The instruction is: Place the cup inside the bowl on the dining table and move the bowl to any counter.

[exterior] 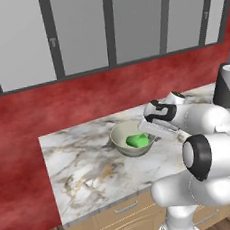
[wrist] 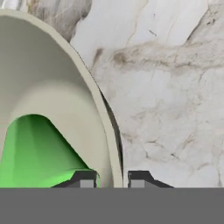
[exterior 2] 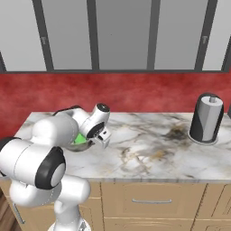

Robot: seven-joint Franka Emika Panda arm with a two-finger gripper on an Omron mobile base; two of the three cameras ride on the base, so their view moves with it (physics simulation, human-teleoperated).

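1. Nearest us in the hand view, the gripper (wrist: 112,178) shows its two dark fingertips (wrist: 84,179) astride the rim of the bowl (wrist: 57,109), one tip inside and one outside. The gap between them is narrow, and the rim wall runs down into it.
2. We cannot tell whether the pads press the rim or have just come off it, so we log the grip as undetermined.
3. The cup (wrist: 39,153) lies on its side inside the bowl, at about 8 o'clock in the hand view, close to the inner fingertip.
4. In the left base view the bowl (exterior: 122,136) sits on the counter (exterior: 82,165), with the cup (exterior: 138,140) in it at roughly 4 o'clock and the gripper (exterior: 156,128) at its 3 o'clock rim.
5. Handling, our judgement: the bowl looks rigid, smooth and thin-rimmed, probably light but slippery. A pinch across the rim is the sensible hold, kept level so that the loose cup does not roll out.
6. Farther back, at 2 o'clock in the right base view, a paper towel holder (exterior 2: 206,118) stands well apart from the bowl.
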